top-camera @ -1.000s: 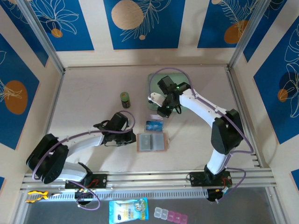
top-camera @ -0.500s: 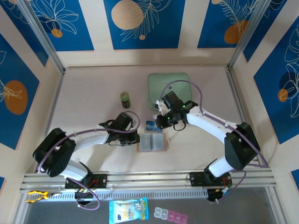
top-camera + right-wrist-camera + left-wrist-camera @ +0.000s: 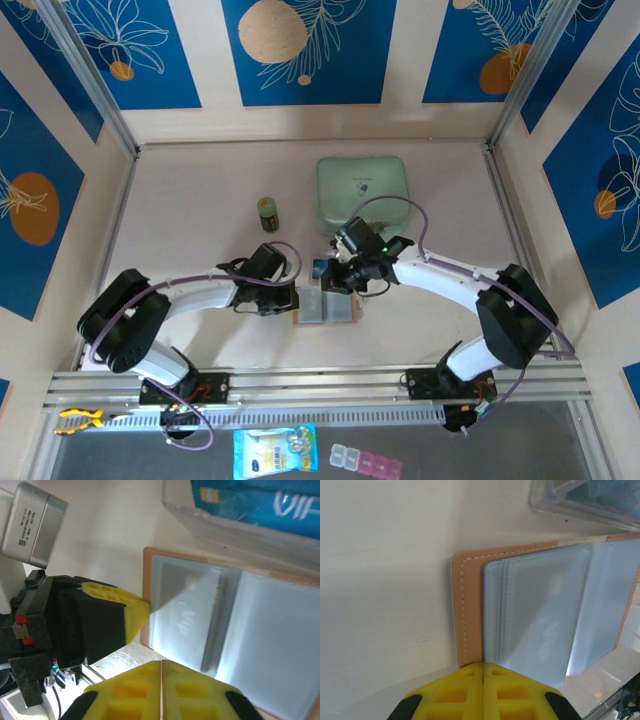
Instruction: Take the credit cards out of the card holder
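The tan card holder [image 3: 340,311] lies open and flat near the table's front, grey-clear pockets up. A credit card shows faintly through the left pocket, with pale print [image 3: 185,614] [image 3: 540,636]. My left gripper [image 3: 288,298] [image 3: 482,666] is shut, its yellow tips resting on the holder's left border [image 3: 467,605] where the tan edge meets the pocket. My right gripper [image 3: 333,284] [image 3: 161,662] is slightly open, with nothing seen between its jaws. Its tips hang over the edge of that left pocket page. The left gripper's yellow fingers [image 3: 134,611] touch the holder's side.
A clear plastic packet [image 3: 321,268] [image 3: 250,505] [image 3: 585,500] with blue print inside lies just behind the holder. A mint-green zip case [image 3: 362,190] sits farther back. A small dark jar [image 3: 268,213] stands back left. Wall panels ring the table.
The right arm swung from over the green case down and toward the front, to the holder's far edge. The left gripper slid right to the holder's left border.
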Motion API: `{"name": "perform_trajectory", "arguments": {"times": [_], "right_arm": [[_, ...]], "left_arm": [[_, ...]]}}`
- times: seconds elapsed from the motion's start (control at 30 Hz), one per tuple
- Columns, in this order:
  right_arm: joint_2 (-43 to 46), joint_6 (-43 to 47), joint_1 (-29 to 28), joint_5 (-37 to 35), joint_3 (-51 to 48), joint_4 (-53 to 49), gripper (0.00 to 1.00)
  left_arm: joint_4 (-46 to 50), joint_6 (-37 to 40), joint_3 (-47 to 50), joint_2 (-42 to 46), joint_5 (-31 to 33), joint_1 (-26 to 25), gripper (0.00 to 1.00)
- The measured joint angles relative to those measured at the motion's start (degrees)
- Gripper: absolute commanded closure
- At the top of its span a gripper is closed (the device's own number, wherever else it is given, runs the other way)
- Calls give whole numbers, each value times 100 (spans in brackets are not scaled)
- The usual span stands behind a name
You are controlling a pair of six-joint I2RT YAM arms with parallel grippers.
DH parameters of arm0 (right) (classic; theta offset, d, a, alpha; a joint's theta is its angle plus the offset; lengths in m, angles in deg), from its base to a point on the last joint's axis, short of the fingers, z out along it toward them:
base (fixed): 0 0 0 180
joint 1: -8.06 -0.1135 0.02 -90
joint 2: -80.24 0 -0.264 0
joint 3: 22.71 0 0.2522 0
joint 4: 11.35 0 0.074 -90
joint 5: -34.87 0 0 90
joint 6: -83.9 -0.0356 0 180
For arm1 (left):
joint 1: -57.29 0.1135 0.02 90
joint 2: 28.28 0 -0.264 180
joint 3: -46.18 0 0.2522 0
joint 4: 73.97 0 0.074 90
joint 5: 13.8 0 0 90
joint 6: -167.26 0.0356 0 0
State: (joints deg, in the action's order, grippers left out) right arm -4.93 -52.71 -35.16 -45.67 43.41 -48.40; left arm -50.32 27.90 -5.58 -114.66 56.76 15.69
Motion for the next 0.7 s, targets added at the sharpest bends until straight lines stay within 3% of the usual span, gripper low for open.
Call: {"name": "perform_trajectory", "arguments": {"times": [0.37, 0.7], "right_arm": [[-522, -442, -358, 22, -42, 297, 68], [-914, -444, -498, -26, -26, 317, 72]], "left_arm": [[4, 2, 0, -70, 0, -17, 95], [17, 44, 0, -70, 17, -20, 95]]}}
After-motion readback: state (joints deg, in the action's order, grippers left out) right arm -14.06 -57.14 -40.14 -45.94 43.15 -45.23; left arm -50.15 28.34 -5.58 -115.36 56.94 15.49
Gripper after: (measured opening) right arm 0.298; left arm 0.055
